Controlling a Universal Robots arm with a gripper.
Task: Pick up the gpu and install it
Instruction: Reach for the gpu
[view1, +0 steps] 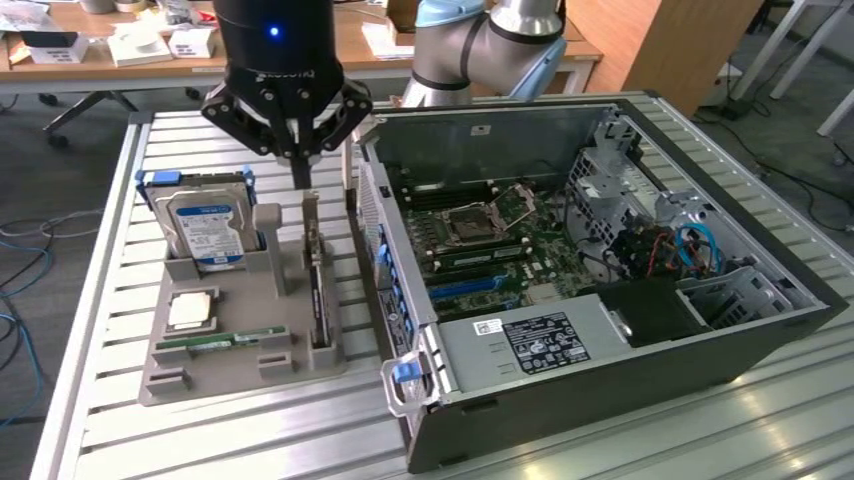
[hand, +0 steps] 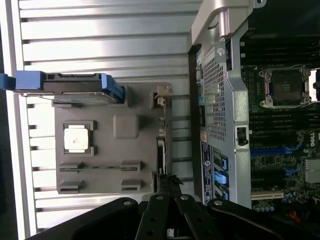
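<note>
1. End effector (view1: 302, 178) hangs with its fingers clenched together on nothing. The tips point down well above the gpu (view1: 316, 280). They do not touch it.
2. That gpu stands on its long edge in a slot of the grey holder (view1: 247, 310), on the holder's side nearest the computer case (view1: 641, 400). It is not yet lifted or installed.
3. It looks thin, stiff and light, but fragile. The bare upper edge seems the place to take hold, pinching the two flat faces near mid-length so the card does not swing. Its lower edge, seated in the holder, is probably best left alone.
4. On the same holder, a hard drive (view1: 207, 228) stands upright at the far end. A processor chip (view1: 191, 310) lies flat and a memory stick (view1: 220, 342) stands on its edge on the side away from the case.
5. Just beside the holder the case lies open, with its motherboard (view1: 494, 250) facing up. Both rest on the slatted table (view1: 200, 440).
</note>
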